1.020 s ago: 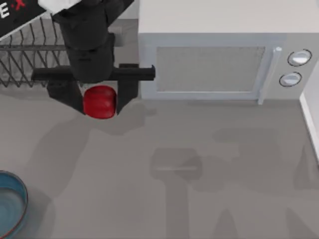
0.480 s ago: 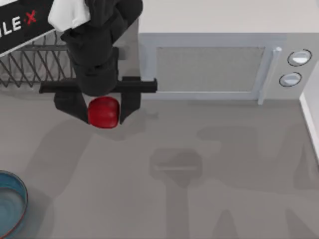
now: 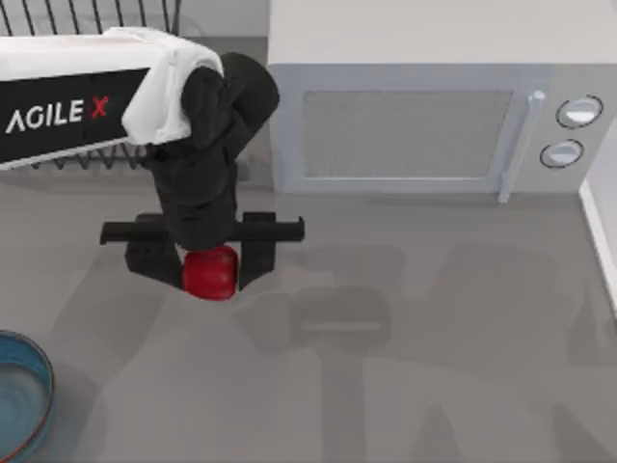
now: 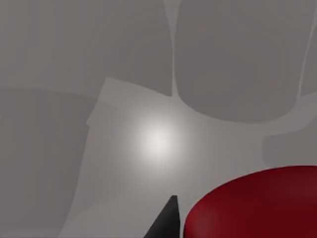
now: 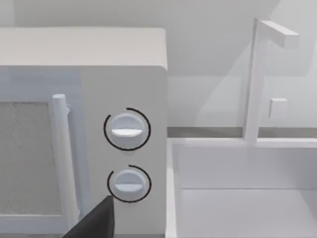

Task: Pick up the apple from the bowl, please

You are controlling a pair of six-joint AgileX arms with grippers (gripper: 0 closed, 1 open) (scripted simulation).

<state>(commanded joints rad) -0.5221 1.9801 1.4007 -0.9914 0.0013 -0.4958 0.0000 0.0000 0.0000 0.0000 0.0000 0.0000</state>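
Observation:
The red apple (image 3: 210, 273) hangs above the grey table, left of centre, with my left gripper (image 3: 209, 282) shut on it, one black finger on each side. In the left wrist view the apple (image 4: 257, 206) sits close up beside one dark fingertip (image 4: 166, 223), with bare table beneath. The blue bowl (image 3: 19, 400) stands at the front left corner with nothing in it, well away from the apple. A dark part of my right gripper (image 5: 96, 220) shows in the right wrist view, facing the microwave's knobs.
A white microwave (image 3: 424, 125) stands at the back, just right of the left arm, with its handle (image 3: 516, 145) and two knobs (image 5: 127, 130). A wire dish rack (image 3: 96, 14) is at the back left. A white basin (image 5: 242, 188) lies right of the microwave.
My left gripper has carried the apple from in front of the dish rack toward the table's front and slightly right. The arm's white forearm has swung into view.

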